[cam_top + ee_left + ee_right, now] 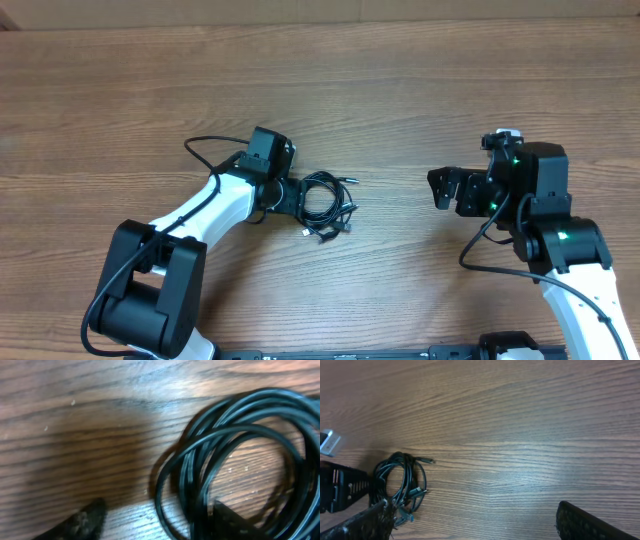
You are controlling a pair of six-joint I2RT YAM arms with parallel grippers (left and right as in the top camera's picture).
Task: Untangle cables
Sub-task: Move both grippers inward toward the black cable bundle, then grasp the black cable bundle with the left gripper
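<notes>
A small coil of thin black cables [328,205] lies on the wooden table [400,80], a little left of centre, with plug ends trailing at its lower edge. The left gripper [297,197] sits low at the coil's left side, jaws partly parted astride one side of the loop, with one finger [87,520] clear of the cords. The right gripper [447,192] hovers well apart to the right, jaws spread wide, holding nothing.
</notes>
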